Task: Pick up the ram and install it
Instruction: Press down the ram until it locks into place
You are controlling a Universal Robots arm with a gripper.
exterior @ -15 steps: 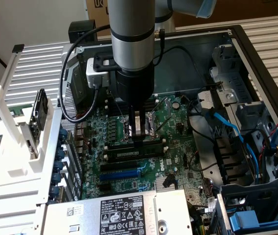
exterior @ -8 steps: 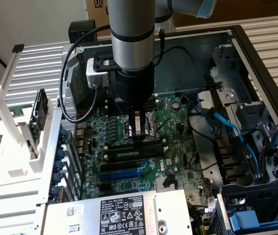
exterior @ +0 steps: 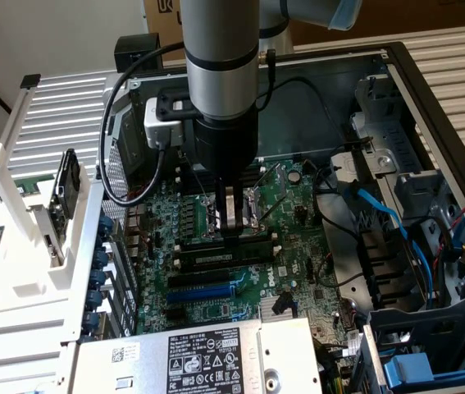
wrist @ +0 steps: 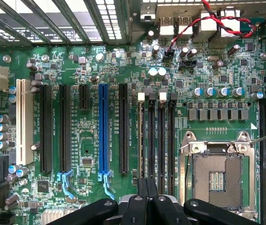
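Observation:
My gripper (exterior: 230,223) hangs from the arm over the motherboard (exterior: 298,205) inside the open computer case. Its two black fingers are pressed together with nothing visible between them. The fingertips stand just above the long black memory slots (exterior: 220,258). In the wrist view the shut gripper (wrist: 147,185) sits at the near end of those slots (wrist: 156,140), one of which holds a ram stick. I cannot pick out the ram to install with certainty. A thin green board strip (exterior: 20,185) lies in the white rack at the exterior view's left, and I cannot tell whether it is the ram.
A blue expansion slot (exterior: 207,289) (wrist: 103,131) runs beside the memory slots, and the open CPU socket (wrist: 217,180) lies on their other side. The power supply (exterior: 207,357) closes off the front. Blue and black cables (exterior: 380,213) and drive cages crowd the exterior view's right.

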